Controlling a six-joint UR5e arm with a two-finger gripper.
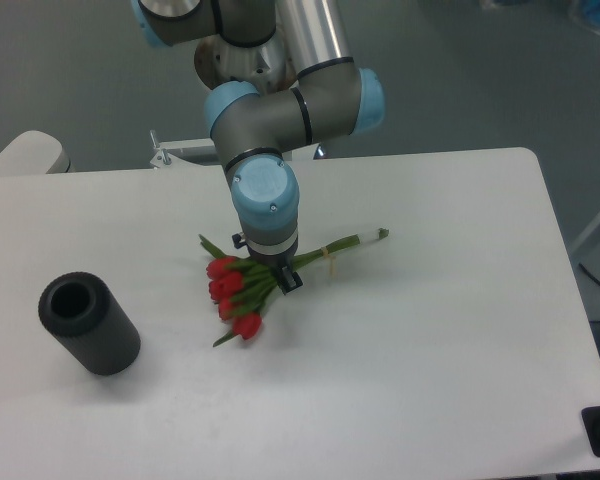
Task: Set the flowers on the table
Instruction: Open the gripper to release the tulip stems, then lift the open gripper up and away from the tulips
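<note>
**Flowers at the middle of the table**

One arm reaches down from the upper centre of the frame. Its gripper (277, 274) points straight down and is mostly hidden beneath the blue-capped wrist; only dark finger tips show at the left and lower right of the wrist. The fingers appear open just above the flowers (238, 297) where the leaves meet the stems.

The flowers form one bunch. Red buds and green leaves fan toward the lower left of the gripper; the pale stems run to the upper right, ending near the frame centre. Whether the buds touch the surface cannot be told.

The table (450, 350) is one white top with rounded corners. Its far edge crosses the upper part of the frame, and its right edge slants down the right side. The bunch lies well inside all visible edges, with bare surface to the right and below.

One black ribbed cylinder (88, 324) lies at the lower left, well apart from the bunch, its open end facing up and left.
</note>
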